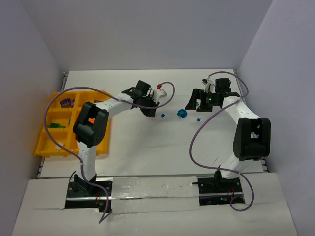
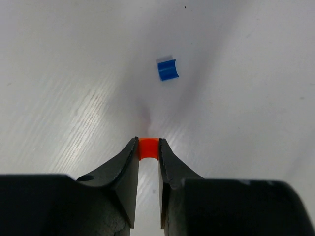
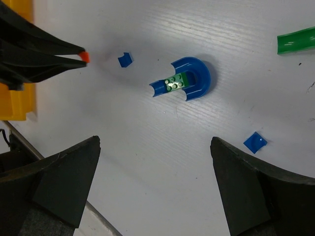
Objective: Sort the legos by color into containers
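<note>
Left pincer [image 2: 147, 144] is clenched on an orange brick [image 2: 148, 150], nipped at the very tips because the piece is so tiny. It's mid-table [image 2: 236, 98], and the tray [image 1: 47, 145] sits well off to the left, so a carry looks due. Right pincer [image 3: 155, 147] hangs spread wide over a blue curved piece [image 3: 192, 81], holding still for now.
</note>
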`<action>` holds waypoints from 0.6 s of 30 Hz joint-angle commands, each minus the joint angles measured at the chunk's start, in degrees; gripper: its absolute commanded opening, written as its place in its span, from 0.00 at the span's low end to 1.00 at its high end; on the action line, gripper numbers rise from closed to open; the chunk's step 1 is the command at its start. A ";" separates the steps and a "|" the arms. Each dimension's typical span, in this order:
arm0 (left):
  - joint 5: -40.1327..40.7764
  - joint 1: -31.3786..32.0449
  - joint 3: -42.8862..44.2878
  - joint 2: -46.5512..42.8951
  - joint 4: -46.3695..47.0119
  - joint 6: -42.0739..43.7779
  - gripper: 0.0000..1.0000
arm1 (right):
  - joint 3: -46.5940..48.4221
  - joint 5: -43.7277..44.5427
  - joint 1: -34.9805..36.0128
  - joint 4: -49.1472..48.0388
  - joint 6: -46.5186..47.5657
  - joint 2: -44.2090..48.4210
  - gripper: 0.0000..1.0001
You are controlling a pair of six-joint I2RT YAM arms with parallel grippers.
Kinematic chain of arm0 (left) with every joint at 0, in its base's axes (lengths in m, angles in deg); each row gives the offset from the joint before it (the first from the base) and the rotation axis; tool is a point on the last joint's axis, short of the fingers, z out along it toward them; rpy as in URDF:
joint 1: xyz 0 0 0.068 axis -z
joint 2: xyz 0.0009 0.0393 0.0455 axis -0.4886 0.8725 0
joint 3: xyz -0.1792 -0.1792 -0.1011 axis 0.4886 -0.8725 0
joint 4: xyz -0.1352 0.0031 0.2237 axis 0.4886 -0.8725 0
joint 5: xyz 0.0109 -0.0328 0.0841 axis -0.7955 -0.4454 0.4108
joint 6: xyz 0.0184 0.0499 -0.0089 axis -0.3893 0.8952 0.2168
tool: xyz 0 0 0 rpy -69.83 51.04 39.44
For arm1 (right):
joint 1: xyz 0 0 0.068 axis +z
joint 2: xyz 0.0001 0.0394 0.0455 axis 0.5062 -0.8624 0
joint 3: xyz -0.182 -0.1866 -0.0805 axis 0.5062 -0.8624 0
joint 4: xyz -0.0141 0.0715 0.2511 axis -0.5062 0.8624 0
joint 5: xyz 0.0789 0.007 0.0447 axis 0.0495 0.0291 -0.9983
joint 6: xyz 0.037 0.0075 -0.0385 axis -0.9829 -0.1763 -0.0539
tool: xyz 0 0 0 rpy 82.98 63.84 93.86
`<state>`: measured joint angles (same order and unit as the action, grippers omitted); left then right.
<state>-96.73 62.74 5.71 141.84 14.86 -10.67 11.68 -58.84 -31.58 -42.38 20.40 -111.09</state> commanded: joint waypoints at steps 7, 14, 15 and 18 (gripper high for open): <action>-5.42 -15.47 -6.75 -24.38 -11.69 -6.86 0.00 | 0.06 -0.39 -0.15 -0.93 1.12 0.88 1.00; -2.50 -27.67 -15.69 -33.79 -15.74 -4.19 0.00 | -0.45 0.00 -0.11 -1.46 1.29 0.53 1.00; -2.28 -29.22 -16.44 -34.76 -16.00 -3.75 0.00 | -0.30 -0.05 -0.06 -1.46 1.20 0.44 1.00; -1.63 -32.62 -19.48 -36.86 -16.14 -3.02 0.00 | 0.08 0.02 0.08 -1.46 1.25 0.21 1.00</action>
<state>-99.26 33.53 -10.84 108.37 1.49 -15.17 11.34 -58.82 -31.58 -42.57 20.91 -111.09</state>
